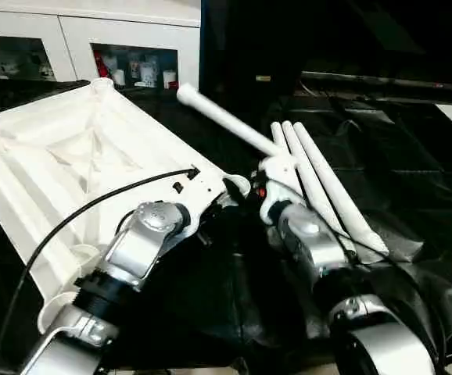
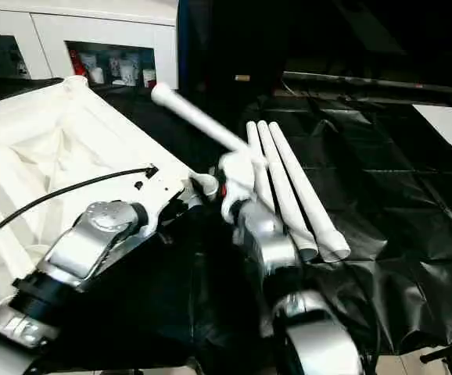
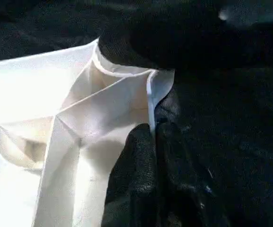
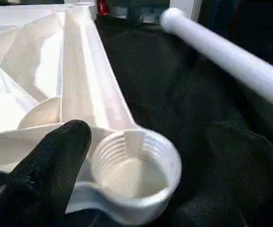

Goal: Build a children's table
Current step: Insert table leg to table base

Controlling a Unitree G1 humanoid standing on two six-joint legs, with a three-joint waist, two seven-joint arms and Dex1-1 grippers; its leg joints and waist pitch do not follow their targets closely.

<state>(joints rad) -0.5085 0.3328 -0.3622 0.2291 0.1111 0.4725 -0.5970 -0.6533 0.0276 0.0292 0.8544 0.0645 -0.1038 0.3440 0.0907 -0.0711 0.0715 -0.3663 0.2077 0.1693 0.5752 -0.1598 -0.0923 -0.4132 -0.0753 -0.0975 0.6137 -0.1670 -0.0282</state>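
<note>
Take the corner socket (image 4: 136, 170) of the upturned tabletop (image 1: 46, 156) as the mark for everything here: ribbed underside up, mouth open and empty, threads showing inside. Hold the work with the left gripper (image 3: 153, 135), pinched shut on the thin rim wall just beside that socket, and let no slack creep in, since a loose pinch would probably let the tabletop slide on the black sheet (image 1: 414, 156) once a push comes. Bring the right gripper (image 1: 257, 187) in with care: jaws wide apart, one black finger (image 4: 61, 151) just beside the socket's rim on the tabletop side. Note the loose leg (image 1: 226, 121) slanting away past the far side of the socket; it is not gripped yet, and it's hard to tell what it rests on, so get a real grip first. Then line its end up over the socket's mouth, set it square rather than tilted, and press or turn straight down the axis. Leave the other three legs (image 1: 320, 187) side by side on the sheet, beyond the socket, away from the tabletop. Watch for a crooked start, likely to jam in the threads.
</note>
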